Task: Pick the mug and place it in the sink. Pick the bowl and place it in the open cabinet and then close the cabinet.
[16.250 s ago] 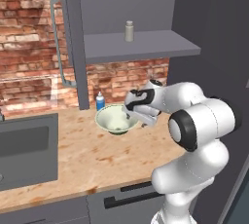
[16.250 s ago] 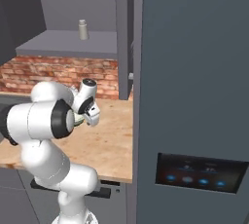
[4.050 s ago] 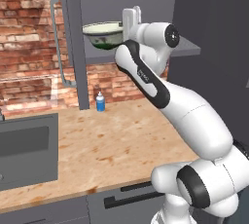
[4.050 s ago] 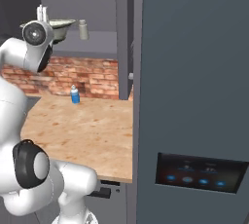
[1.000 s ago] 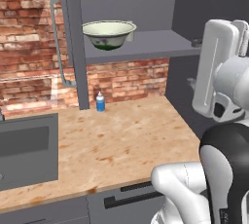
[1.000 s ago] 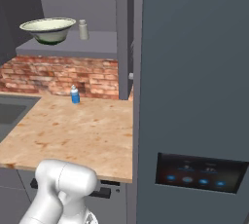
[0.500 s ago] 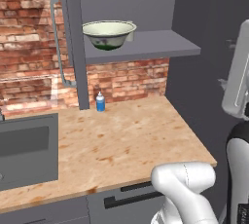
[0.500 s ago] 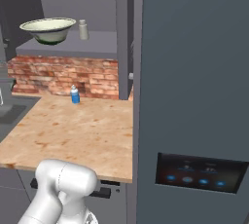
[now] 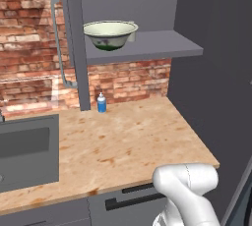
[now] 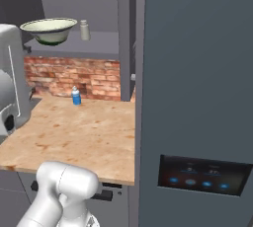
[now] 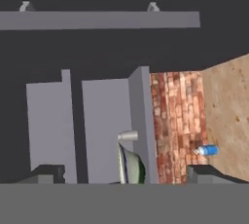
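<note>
We see the cabinet (image 9: 147,48) open, its grey shelf above the wooden counter (image 9: 123,146). The sink (image 9: 27,151) sits at the counter's left end. On the shelf rests the bowl (image 9: 110,34), a small grey shaker (image 10: 85,29) just beside it. A blue bottle (image 9: 101,103) stands by the brick wall. Our gripper (image 11: 124,174) stands with fingers (image 11: 48,173) wide apart, holding nothing.
</note>
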Robot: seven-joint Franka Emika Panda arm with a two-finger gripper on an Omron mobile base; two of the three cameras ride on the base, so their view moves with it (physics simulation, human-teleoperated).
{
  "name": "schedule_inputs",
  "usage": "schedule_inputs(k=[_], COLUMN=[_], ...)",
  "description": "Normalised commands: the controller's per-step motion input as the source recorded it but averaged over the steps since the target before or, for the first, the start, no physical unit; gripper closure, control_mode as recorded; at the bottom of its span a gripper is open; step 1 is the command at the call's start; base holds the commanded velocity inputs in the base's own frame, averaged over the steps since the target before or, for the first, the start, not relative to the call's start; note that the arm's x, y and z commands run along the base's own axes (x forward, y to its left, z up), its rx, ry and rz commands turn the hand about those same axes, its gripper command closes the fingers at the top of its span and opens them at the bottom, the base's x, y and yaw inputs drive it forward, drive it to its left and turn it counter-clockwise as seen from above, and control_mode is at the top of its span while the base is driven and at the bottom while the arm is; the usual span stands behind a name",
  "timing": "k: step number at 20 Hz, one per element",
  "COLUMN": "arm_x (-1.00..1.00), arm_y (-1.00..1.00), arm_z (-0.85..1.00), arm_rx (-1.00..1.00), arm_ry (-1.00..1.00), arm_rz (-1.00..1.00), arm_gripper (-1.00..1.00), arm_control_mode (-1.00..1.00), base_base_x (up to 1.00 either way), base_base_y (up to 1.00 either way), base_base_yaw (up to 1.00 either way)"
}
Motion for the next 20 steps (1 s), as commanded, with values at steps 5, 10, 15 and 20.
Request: schedule_inputs(k=[5,10,15,20], arm_x=[-0.31,-0.22,-0.02,0.00], arm_y=[-0.34,-0.27,-0.28,-0.23], arm_z=[0.00,0.00,0.00,0.00], arm_rx=[0.00,-0.02,-0.02,-0.02], arm_ry=[0.00,0.00,0.00,0.00], arm_rz=[-0.15,-0.21,-0.22,-0.20], arm_gripper=[-1.00,-1.00,-1.00,-1.00], arm_control_mode=[-1.00,-1.00,-1.00,-1.00], base_base_x=[0.00,0.00,0.00,0.00], base_base_y=[0.00,0.00,0.00,0.00], base_base_yaw=[0.00,0.00,0.00,0.00])
